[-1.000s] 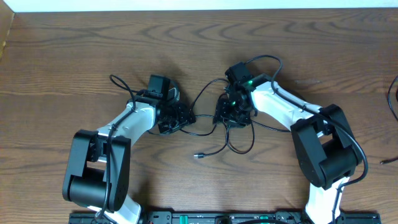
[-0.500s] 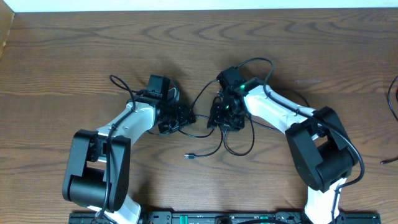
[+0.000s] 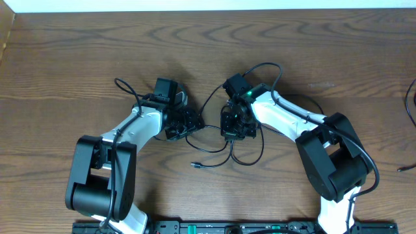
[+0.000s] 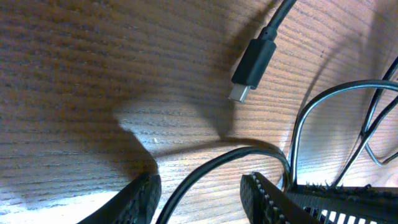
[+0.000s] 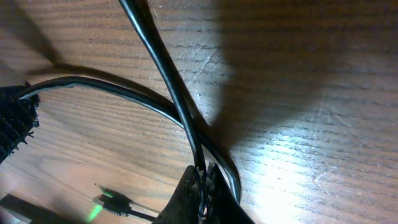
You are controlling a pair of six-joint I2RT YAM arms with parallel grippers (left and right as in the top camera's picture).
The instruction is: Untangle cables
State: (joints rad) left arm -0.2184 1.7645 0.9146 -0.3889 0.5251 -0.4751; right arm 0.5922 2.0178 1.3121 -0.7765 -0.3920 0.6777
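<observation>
Several thin black cables (image 3: 214,149) lie looped mid-counter (image 3: 78,58), 1 strand (image 5: 163,68) pinched in the closed right jaws, another (image 4: 211,165) passing loose between the left jaws, which stand apart, a plug (image 4: 254,62) just beyond.

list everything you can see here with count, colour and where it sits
table: one, brown wood, under everything
cables: at least two, black, tangled mid-table between the two grippers
plug: one, black, loose end beside the tangle, on the side nearer the arm bases
stray cable: one, black, at the table's right edge
left arm: one, white and black, left of the tangle
right arm: one, white and black, right of the tangle
left gripper: one, black, open, a cable running between its fingers
right gripper: one, black, shut on the cables
</observation>
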